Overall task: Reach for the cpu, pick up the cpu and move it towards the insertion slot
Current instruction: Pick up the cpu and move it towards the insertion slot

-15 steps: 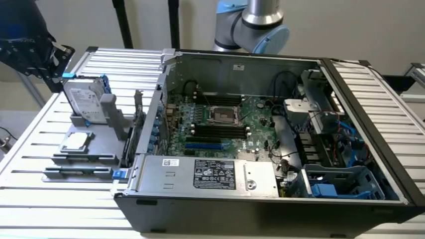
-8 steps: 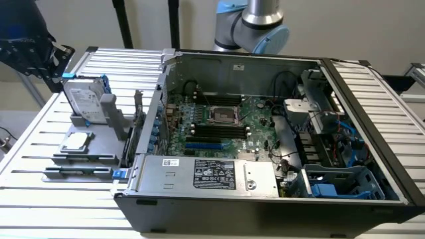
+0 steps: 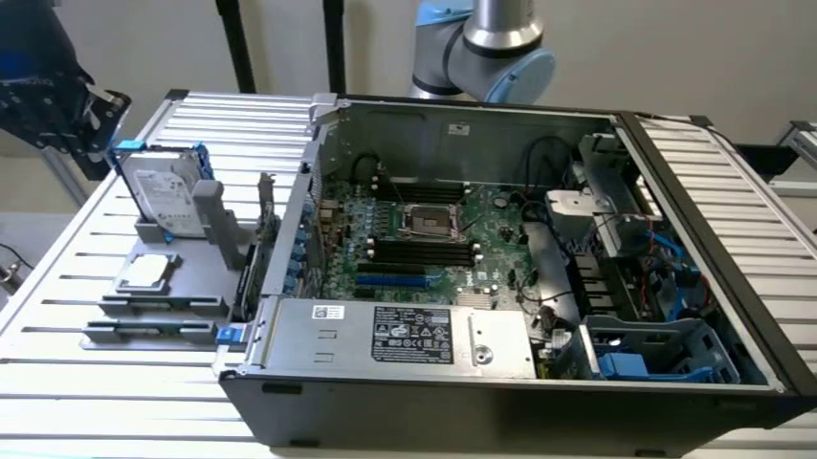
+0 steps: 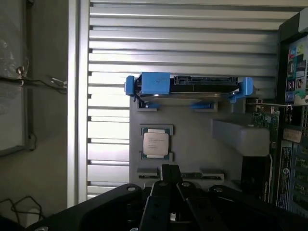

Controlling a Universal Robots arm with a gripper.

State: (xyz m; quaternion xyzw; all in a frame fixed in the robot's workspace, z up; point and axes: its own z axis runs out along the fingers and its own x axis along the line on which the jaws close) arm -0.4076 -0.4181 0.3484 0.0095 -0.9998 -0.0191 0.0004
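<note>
My gripper [image 4: 171, 171] hangs closed and empty near the chip [image 4: 156, 143], which looks light, stiff and fragile; I'd pinch its edges.

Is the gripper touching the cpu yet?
Apart. The wrist view shows the cpu fully uncovered in its grey holder, with bare holder between it and the gripper.

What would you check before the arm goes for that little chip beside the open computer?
1. Chip lies flat in its grey holder: ok.
2. Nothing on top of the chip: ok.
3. Gripper touching the chip: not ok, apart from it.
4. Hard drive stands apart from the chip: ok.
5. Computer case open over the socket: ok.
6. Socket empty: ok.
</note>
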